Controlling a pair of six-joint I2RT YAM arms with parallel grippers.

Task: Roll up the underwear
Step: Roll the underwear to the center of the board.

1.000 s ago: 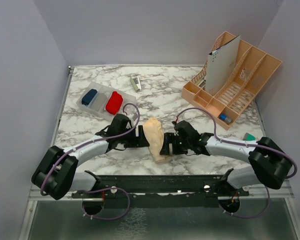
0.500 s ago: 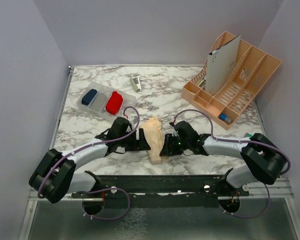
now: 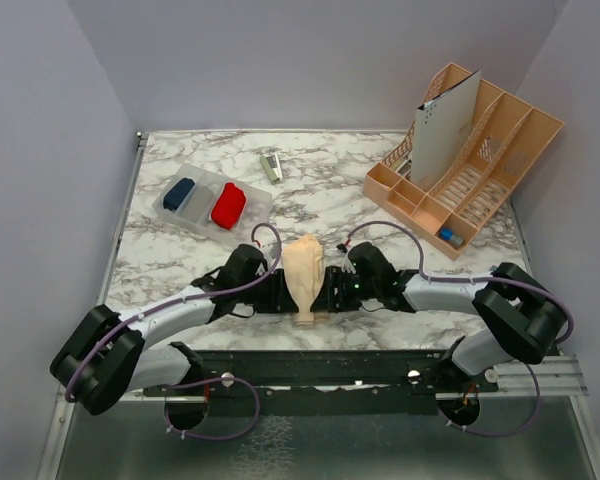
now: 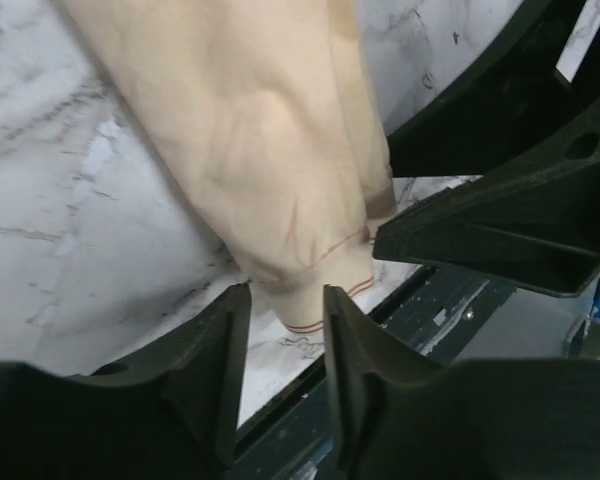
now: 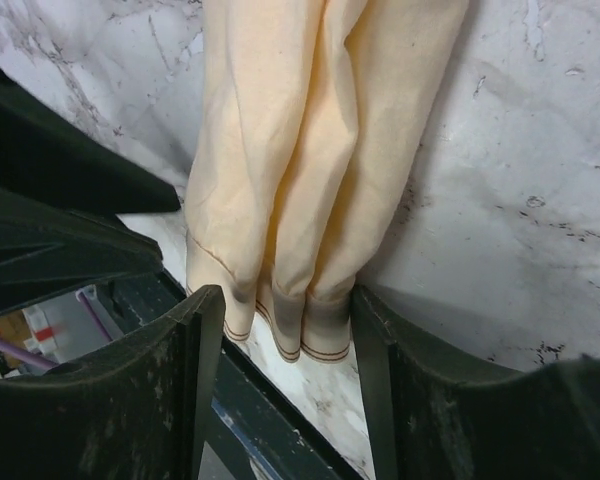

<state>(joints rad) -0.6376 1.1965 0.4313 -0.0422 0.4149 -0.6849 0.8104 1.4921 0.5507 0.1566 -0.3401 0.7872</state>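
**Both tools at the near hem of the peach strip**

Left tool [image 4: 280, 303] and right tool [image 5: 285, 297] meet from opposite sides at one end of the peach-beige underwear [image 3: 304, 268]. It lies on the marble bench [image 3: 330, 195], nearward and to the right of the clear tray [image 3: 161, 211]. The garment is folded into a long strip. Its long axis runs from far to near, its broader rounded end points back toward the tray's side of the bench, and its narrow hem points at the bench's near edge.

The top view alone shows the whole strip and the two arms closing in on it, with a red roll [image 3: 228, 205] sitting in the tray.

The wrist views show the hem up close. The right wrist camera sees three lengthwise folds ending in thin brown stitch lines, with the right tool's fingers [image 5: 195, 380] standing moderately apart on either side of them. The left wrist camera sees its fingers [image 4: 225, 370] set narrowly, the hem corner at their mouth, and the other tool's black body just beyond the cloth.

I cannot tell whether either tool actually pinches the cloth.
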